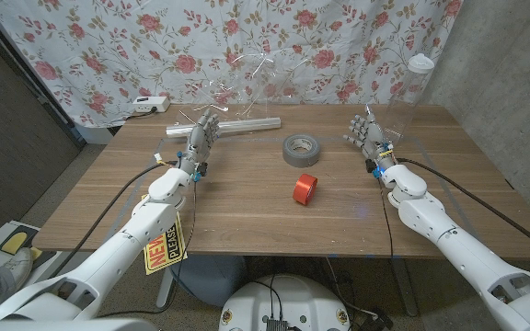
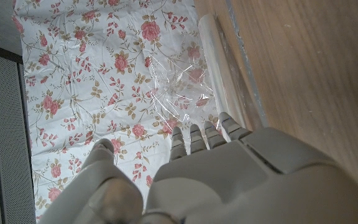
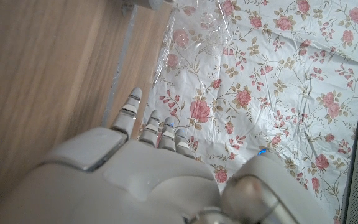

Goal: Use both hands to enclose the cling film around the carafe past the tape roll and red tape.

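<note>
your left hand [image 1: 201, 136] stands upright with fingers spread and nothing in them; your right hand [image 1: 364, 131] is the same, fingers apart and empty. both are raised, palms facing each other across the table [image 1: 247, 211].

the carafe [image 1: 247, 87] is clear glass and hard to make out against the floral curtain [image 1: 339, 46]; it seems to stand at the right, beside your right hand, at about two o'clock from the tape roll [image 1: 302, 149], with the red tape [image 1: 305, 188] nearer you at the roll's six. the cling film [image 1: 233, 122] lies well to the left of the carafe, by your left hand, its roll stretched crosswise along a nine-to-three line, and a crumpled sheet seems to rise from it.

from your left fingers the film sits at about one o'clock, close by; from your right fingers it's at about ten, well apart. so the left hand is nearer, and i'd judge the right has farther to sweep inward past the tape roll.
</note>
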You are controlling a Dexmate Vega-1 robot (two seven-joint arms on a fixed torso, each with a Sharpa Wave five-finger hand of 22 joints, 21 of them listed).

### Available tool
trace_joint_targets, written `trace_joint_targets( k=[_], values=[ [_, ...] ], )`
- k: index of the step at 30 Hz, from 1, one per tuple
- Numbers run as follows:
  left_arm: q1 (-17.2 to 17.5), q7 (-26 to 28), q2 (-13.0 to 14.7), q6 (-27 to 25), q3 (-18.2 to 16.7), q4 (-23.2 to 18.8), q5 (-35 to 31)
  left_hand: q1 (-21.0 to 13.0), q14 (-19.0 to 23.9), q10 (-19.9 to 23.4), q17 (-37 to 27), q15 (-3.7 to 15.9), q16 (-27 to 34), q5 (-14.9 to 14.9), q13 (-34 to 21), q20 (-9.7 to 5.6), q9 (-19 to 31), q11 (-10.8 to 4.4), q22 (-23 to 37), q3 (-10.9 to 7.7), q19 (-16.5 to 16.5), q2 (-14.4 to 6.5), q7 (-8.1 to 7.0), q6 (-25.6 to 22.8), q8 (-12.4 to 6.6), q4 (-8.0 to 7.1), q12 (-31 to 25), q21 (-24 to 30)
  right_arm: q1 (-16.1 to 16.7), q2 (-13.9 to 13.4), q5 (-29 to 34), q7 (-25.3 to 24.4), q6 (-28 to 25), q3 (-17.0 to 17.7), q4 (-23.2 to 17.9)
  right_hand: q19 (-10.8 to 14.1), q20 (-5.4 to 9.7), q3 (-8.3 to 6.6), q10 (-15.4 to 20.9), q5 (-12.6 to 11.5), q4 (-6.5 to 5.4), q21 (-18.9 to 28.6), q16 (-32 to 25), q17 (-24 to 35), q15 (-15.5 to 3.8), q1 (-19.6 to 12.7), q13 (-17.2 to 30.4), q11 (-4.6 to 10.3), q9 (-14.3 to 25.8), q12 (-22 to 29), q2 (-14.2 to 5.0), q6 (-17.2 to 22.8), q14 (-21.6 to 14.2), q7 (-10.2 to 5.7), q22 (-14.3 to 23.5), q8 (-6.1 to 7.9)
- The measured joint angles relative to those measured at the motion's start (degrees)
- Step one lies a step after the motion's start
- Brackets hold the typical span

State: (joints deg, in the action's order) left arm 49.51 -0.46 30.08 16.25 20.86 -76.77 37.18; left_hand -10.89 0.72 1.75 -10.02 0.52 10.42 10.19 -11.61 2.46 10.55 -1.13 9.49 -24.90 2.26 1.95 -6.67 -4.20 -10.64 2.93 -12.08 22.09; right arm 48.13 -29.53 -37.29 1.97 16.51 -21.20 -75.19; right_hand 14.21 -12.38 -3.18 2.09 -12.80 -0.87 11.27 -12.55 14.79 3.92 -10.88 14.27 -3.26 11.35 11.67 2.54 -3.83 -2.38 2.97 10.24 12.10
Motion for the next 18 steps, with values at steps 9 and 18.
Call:
trace_joint_targets(
  k=[9,18],
  values=[
    [0.92,0.02,0.42,-0.07,-0.34,-1.29,0.12,0.00,0.00,0.11,0.01,0.00,0.00,0.00,0.00,0.00,0.01,-0.11,0.00,0.00,0.00,0.00,0.00,0.00,0.00,0.00,0.00,0.00,0.58,-0.39,-0.25,0.12,-0.26,0.14,-1.20,0.00,0.00,0.00,0.00,0.00,0.00,0.00,0.00,0.00,0.00,0.00,-0.18,0.00,0.00,0.00,0.00,0.01,0.00,0.01,0.04,0.00],
    [0.90,-0.52,0.42,0.63,-0.53,-1.11,0.25,0.00,0.00,0.10,0.01,0.00,0.00,0.00,0.01,0.00,0.01,-0.10,-0.01,0.00,0.00,0.00,0.01,0.00,0.00,0.00,0.00,0.00,1.11,-0.83,-0.15,-0.36,-0.28,0.30,-2.40,-0.01,0.00,0.01,-0.20,0.00,0.00,0.00,0.00,-0.01,-0.16,-0.30,-0.25,-0.20,-0.01,-0.01,-0.30,0.01,0.16,0.00,-0.12,0.00]
  ],
)
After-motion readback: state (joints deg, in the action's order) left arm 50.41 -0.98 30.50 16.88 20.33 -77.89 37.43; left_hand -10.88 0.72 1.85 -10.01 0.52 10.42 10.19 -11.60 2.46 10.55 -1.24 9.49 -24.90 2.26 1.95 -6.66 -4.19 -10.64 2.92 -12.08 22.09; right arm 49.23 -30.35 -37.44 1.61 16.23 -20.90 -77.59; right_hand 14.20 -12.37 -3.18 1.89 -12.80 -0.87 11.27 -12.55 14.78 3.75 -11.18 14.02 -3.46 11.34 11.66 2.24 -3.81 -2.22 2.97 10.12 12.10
